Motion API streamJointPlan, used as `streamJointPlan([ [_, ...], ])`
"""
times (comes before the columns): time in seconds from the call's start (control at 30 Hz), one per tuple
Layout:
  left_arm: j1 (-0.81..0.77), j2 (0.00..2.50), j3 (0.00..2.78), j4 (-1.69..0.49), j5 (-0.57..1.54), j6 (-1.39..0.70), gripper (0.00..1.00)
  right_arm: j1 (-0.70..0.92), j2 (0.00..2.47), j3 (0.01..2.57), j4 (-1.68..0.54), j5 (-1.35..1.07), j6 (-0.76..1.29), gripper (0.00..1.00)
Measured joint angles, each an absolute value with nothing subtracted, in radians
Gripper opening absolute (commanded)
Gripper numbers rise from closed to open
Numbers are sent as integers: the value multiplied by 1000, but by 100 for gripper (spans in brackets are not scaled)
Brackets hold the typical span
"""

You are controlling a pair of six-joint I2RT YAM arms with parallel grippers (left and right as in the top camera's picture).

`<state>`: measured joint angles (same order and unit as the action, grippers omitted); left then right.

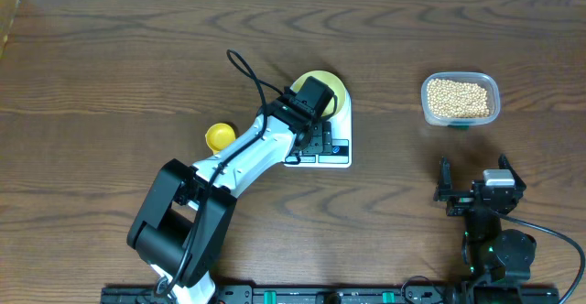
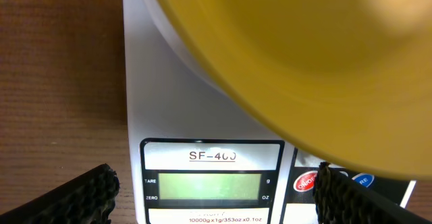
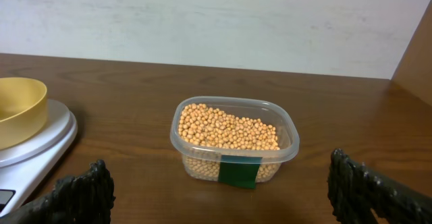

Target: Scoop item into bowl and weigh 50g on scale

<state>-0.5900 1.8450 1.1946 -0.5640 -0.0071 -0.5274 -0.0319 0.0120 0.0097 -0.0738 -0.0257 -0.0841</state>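
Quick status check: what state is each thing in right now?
Bowl: on the scale, looks empty.
Scale: display blank.
Tub: lidless, full of beans.
Scoop: lying on table, unheld.
Left gripper: open, over scale.
Right gripper: open, empty.

Pale yellow bowl (image 3: pixel 20 113) sits upright on white scale (image 2: pixel 169 96), mid-scene. Scale display blank. Tan beans (image 1: pixel 458 97) massed at far right, well apart.

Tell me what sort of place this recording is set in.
Probably a robotics lab bench, not a kitchen: wooden table against a plain white wall, two robot arms at its near edge, a scale and tub of beans set out.
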Motion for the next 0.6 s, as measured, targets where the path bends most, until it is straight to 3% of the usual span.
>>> streamJointPlan([
  [0.6,-623,1855,1171,-550,-30,-527,95,-32,12,10,-74,-26,-84,99],
])
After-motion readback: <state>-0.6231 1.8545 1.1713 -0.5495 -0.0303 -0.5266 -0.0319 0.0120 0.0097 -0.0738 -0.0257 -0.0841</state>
